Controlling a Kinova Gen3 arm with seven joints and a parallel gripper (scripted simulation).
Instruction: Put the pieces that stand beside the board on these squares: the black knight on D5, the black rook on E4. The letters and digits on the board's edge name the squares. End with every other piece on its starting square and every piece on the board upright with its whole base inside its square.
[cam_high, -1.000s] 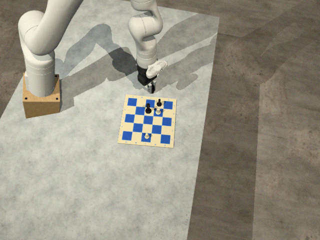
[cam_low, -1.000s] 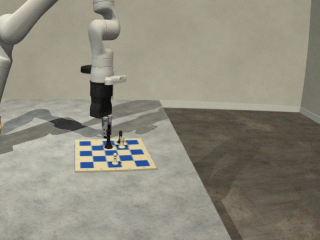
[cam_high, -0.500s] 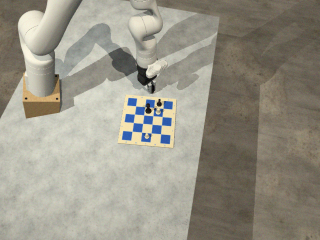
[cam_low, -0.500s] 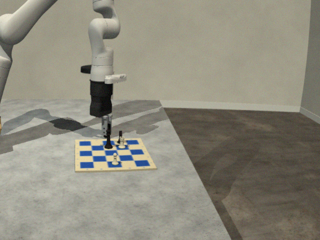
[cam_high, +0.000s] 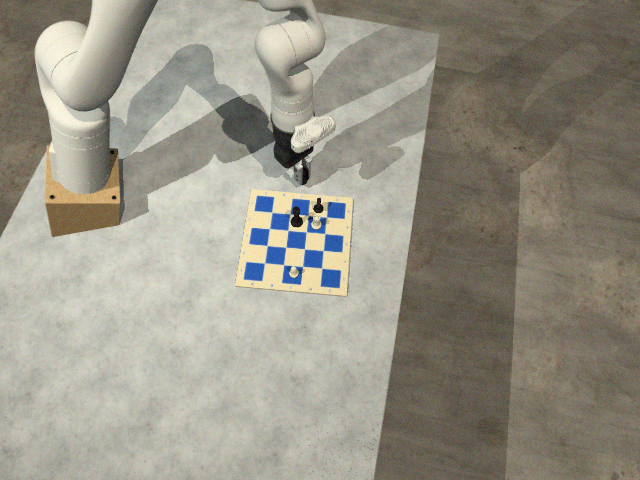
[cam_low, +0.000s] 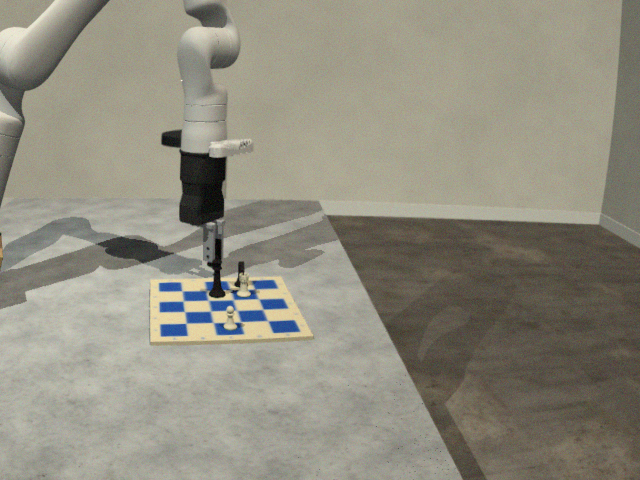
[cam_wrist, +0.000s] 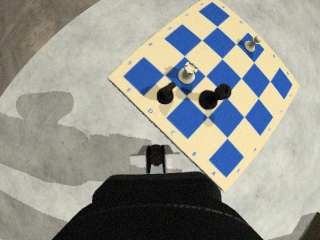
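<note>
The grey surface (cam_high: 155, 335) carries the board (cam_high: 273, 272), and I hang just past its far edge, over bare surface rather than over any square. My jaws (cam_high: 302, 178) are pinching a small black piece (cam_wrist: 155, 158). From the wrist view it is only a dark stub, so I cannot tell whether it is the knight or the rook.

To do this carry well, I should stay high until I am squarely over the target. I would read the edge letters and digits first, because they are too small for me to read here.

The far rows are crowded. A black piece (cam_high: 296, 217) stands left, another black piece (cam_high: 318, 205) stands right, and a white piece (cam_high: 315, 222) stands just beside that one. A white pawn (cam_high: 293, 272) sits alone in the near row.

I judge the main risk is clipping those three on the way down. So I should come straight down, set the base flat inside the square, and only then let go.
</note>
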